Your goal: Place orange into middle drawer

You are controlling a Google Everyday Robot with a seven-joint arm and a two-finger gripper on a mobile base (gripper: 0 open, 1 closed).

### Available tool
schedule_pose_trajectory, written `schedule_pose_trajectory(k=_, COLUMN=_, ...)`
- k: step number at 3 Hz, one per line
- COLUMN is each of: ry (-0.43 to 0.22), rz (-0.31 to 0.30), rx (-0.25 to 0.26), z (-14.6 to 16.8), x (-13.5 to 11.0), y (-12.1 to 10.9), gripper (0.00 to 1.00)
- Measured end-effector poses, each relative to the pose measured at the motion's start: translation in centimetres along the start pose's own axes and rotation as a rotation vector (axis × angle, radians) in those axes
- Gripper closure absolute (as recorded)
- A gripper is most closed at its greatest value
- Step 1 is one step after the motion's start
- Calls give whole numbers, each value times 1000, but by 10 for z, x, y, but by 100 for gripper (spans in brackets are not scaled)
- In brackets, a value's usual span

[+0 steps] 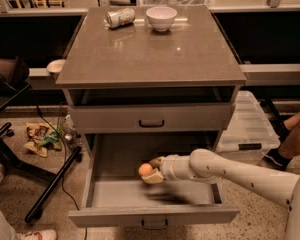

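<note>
The orange [145,169] is a small round fruit held between the fingers of my gripper [151,170], which is shut on it. The white arm reaches in from the right. The gripper holds the orange inside the open middle drawer [115,191], a little above its flat grey floor, near the middle. The drawer is pulled out wide, with a small dark bar handle [154,225] on its front.
A closed upper drawer front [151,118] with a black handle sits above. On the cabinet top stand a white bowl [161,18] and a crushed can [120,17]. A black stand leg [52,184] and litter lie on the floor left; a clear plastic bin [250,129] is right.
</note>
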State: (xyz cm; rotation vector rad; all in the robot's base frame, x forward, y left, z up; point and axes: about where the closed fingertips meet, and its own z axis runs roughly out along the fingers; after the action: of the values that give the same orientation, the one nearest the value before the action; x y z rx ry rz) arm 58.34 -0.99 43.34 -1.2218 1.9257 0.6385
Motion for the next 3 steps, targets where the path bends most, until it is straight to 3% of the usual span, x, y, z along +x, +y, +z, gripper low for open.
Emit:
schedule_pose_trajectory(k=1, ry=14, rz=32, rx=5, z=12, x=19, y=-7, gripper=100)
schedule_pose_trajectory(k=2, ry=27, rz=57, rx=11, z=18, x=30, y=-11, gripper=84)
schedule_pose_trajectory(k=3, ry=36, rz=73, rx=17, z=20, x=37, y=-12, gripper=61)
